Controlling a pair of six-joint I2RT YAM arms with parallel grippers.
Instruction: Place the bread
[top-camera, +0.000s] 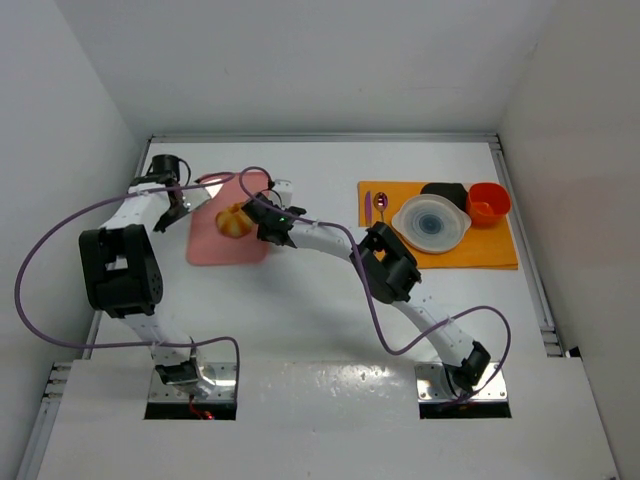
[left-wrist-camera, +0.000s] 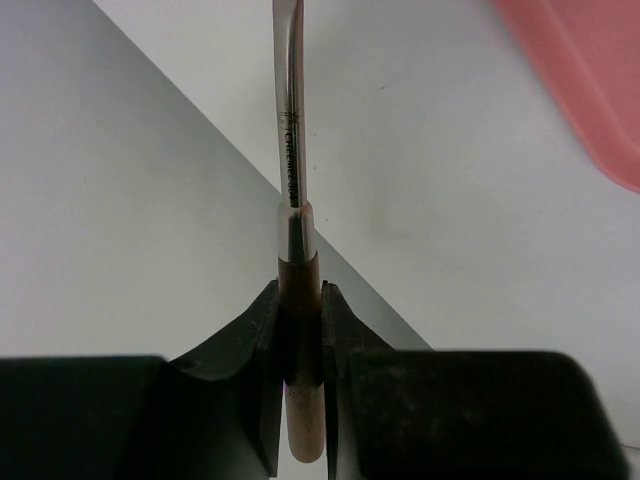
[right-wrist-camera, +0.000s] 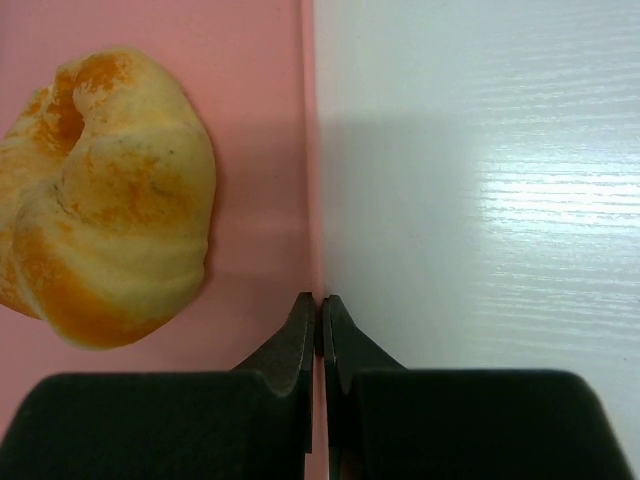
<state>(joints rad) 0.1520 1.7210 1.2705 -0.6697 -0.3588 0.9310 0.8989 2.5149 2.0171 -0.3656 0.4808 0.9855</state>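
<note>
The bread (top-camera: 232, 221), a golden-yellow bun, lies on a pink cutting board (top-camera: 226, 248) at the left of the table. In the right wrist view the bread (right-wrist-camera: 110, 190) sits left of my fingers on the board (right-wrist-camera: 262, 120). My right gripper (top-camera: 268, 226) is at the board's right edge, just right of the bread; its jaws (right-wrist-camera: 321, 305) are shut, pinching that edge. My left gripper (top-camera: 178, 200) is left of the board, shut (left-wrist-camera: 300, 295) on the wooden handle of a knife (left-wrist-camera: 289, 130), whose blade points away from it.
An orange mat (top-camera: 500, 250) at the right holds a white plate (top-camera: 431, 223), a black container (top-camera: 445, 191), a red cup (top-camera: 488, 203) and a purple spoon (top-camera: 381, 202). White walls enclose the table. A corner of the board (left-wrist-camera: 590, 80) shows in the left wrist view.
</note>
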